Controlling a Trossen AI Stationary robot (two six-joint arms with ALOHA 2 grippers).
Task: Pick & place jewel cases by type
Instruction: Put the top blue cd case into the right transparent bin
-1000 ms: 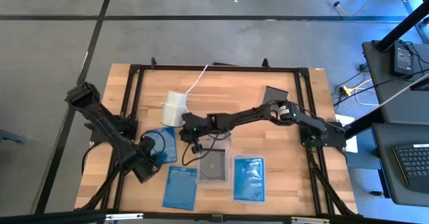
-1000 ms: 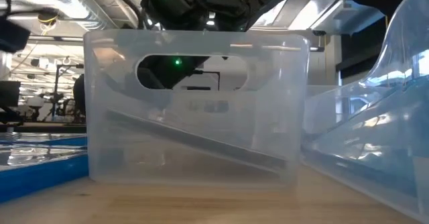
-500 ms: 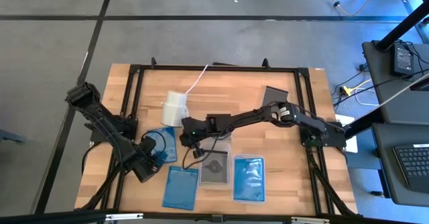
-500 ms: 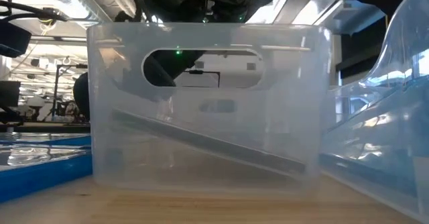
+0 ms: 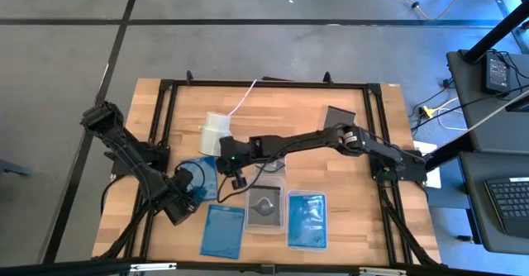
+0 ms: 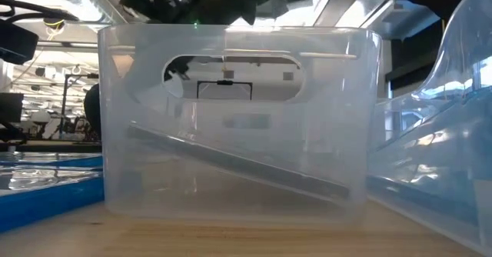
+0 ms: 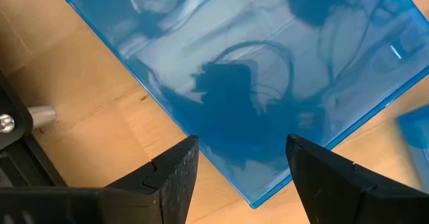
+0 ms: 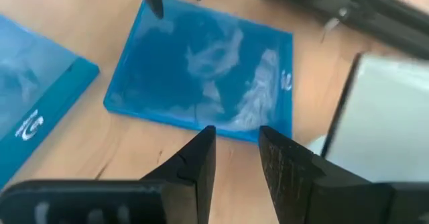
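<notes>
A translucent blue jewel case (image 5: 201, 177) lies flat on the table between my two grippers. My left gripper (image 5: 187, 197) hovers open over its corner (image 7: 255, 70). My right gripper (image 5: 231, 170) is open and empty, its fingers just above the same case's edge (image 8: 201, 76). A second blue case (image 5: 223, 229) lies near the table's near edge. A grey case with a disc (image 5: 265, 207) sits in a clear tray (image 6: 238, 49), tilted, one edge up against the tray wall (image 6: 238, 165). A third blue case (image 5: 307, 218) lies in the other tray. A dark case (image 5: 339, 116) rests far right.
A white cup (image 5: 216, 133) with a cord stands just beyond the right gripper. The two clear trays (image 5: 285, 195) sit side by side near the near edge. A black frame (image 5: 264, 84) rims the table. Bare wood shows in the middle and on the right.
My right gripper has risen a little, staying over about the same spot. The tray with the grey case has slid a little toward the near edge. The left arm has kept still.
</notes>
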